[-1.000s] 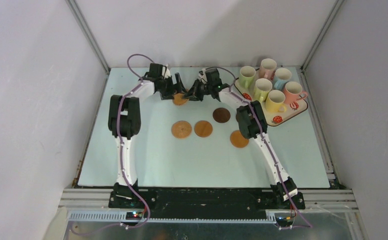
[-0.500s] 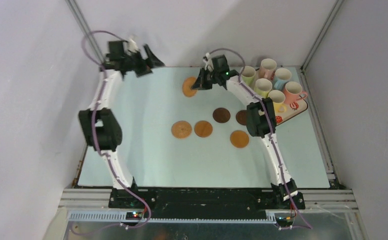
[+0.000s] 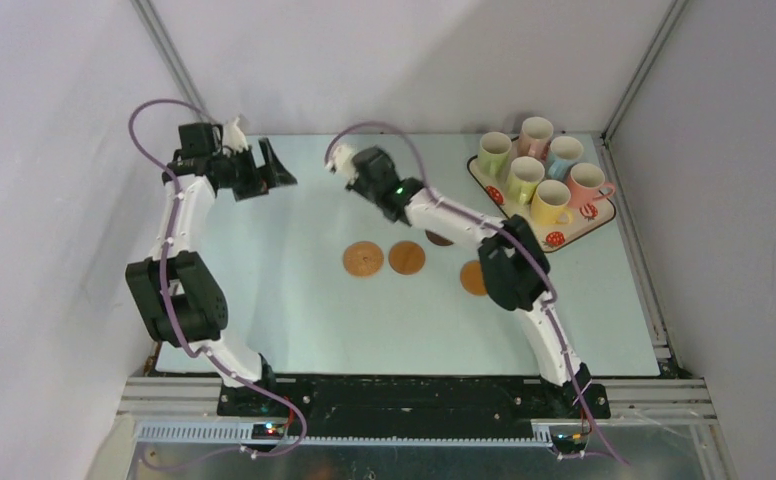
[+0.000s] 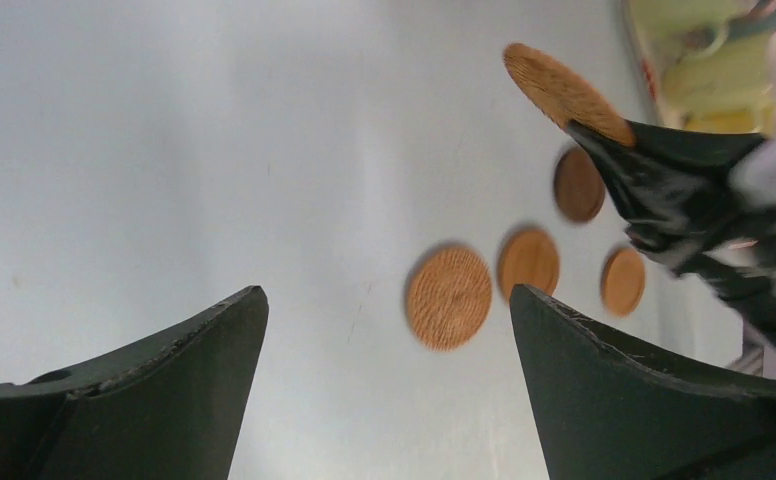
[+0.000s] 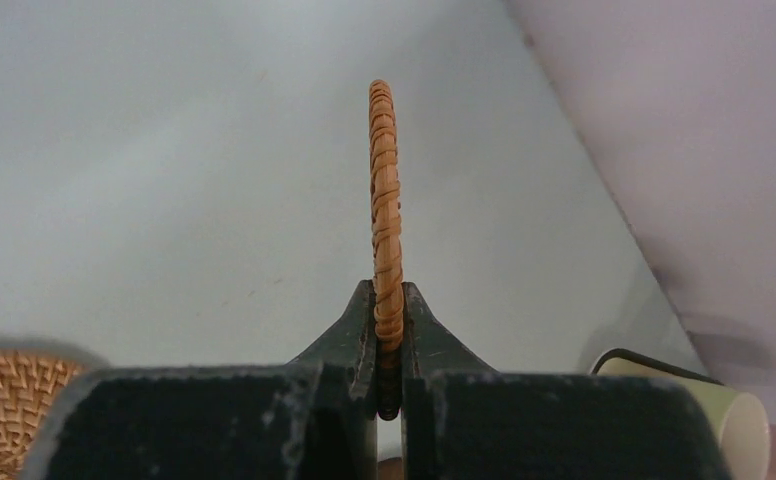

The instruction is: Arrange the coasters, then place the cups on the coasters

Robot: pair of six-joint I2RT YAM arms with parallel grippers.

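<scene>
Clamped tight on the lower rim of a woven orange-tan coaster (image 5: 385,200), upright and edge-on between the fingers of the right gripper (image 5: 388,300), held above the table (image 3: 264,320) toward 12 o'clock from its centre. Spread wide apart and gripping nothing at the left gripper (image 4: 386,296), up near the 10 o'clock corner. Lying flat around mid-table: a second woven coaster (image 3: 363,259), a smooth tan coaster (image 3: 406,257) just beside it at 3 o'clock, a dark brown coaster (image 3: 440,238) and a half-hidden tan coaster (image 3: 473,278), both partly under the right arm (image 3: 509,265). Standing bunched together on the strawberry tray (image 3: 564,238) at 2 o'clock: six cups (image 3: 524,178).
</scene>
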